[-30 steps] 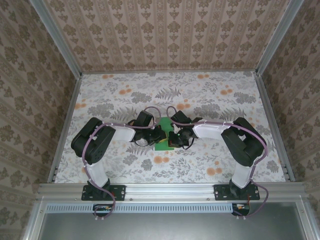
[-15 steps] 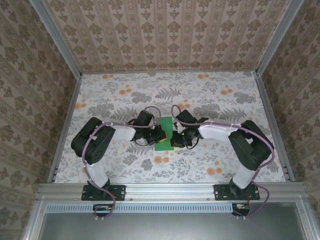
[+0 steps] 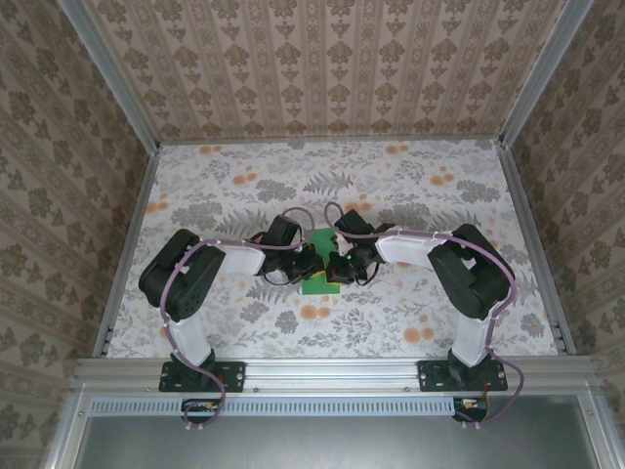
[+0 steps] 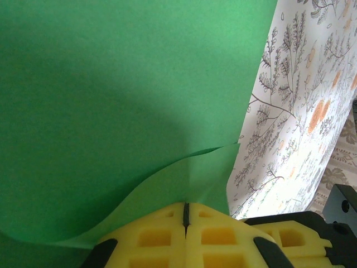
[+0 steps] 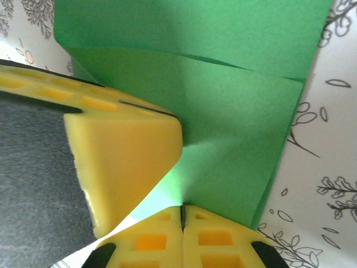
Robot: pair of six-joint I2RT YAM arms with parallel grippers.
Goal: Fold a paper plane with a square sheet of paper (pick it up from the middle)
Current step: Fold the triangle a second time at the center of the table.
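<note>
Paper (image 3: 323, 240) sits at the table (image 3: 410, 195) centre, about midway between left and right edges and a little nearer the near edge than the far one. Both arms reach in over it from either side.

Left gripper (image 4: 186, 213): fingers pressed together. A raised, curling flap of the paper runs down into the seam, so it reads as a pinch on that flap.

Right gripper (image 5: 182, 215): fingers also pressed together, with green running into the seam, but it presses and slides on the paper without pinching it. A left finger (image 5: 122, 145) lies right beside this gripper, touching the same sheet.

Orientation: from above, the green shape is narrower than it is long. Its long axis runs near edge to far edge, roughly square to the table. One crease shows across it in the right wrist view. No nose has formed, so it points nowhere as a plane yet.

Risks, as I judge them:
- The left pinch and the right fingertips sit very close together on thin paper. Any pull in opposite directions could tear it between them.
- Nothing pins the rest of the sheet. If one arm drags, the whole piece may slide or rotate, and the next crease would land skew.
- The left flap is held near its edge only. It could slip out and spring flat.
- The curl in the flap could set as a soft bend off the intended line.
</note>
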